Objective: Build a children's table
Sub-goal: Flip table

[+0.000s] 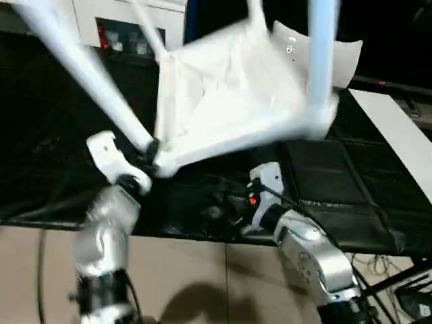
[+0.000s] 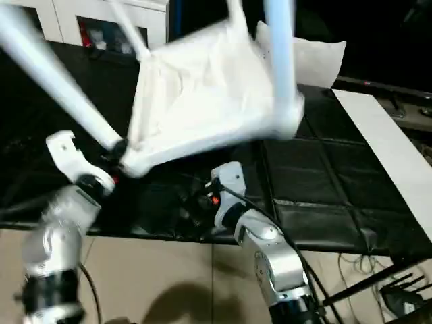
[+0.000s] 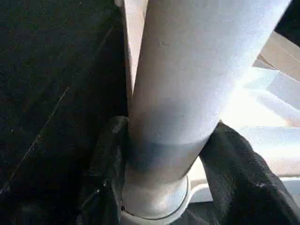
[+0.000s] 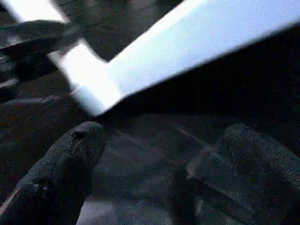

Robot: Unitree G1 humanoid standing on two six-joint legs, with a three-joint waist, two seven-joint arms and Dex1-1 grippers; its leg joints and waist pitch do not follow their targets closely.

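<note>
Left gripper (image 1: 150,156): clamped round the base of a table leg (image 1: 88,74), right at the corner socket (image 3: 154,206).
Table top (image 1: 236,94): lifted and tilted above the black mat (image 1: 351,196), ribbed underside up, legs standing in the sockets.
Right gripper (image 4: 164,154): fingers (image 4: 61,164) spread apart, holding nothing, just under the top's near edge.
Writing: none readable.

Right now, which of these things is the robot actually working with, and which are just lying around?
Part of the job:
- white table top, lifted and tilted
- leg, gripped near its socket by the left gripper
- another fitted leg

Just lying about:
- pillow
- cabinet
- black mat
</note>
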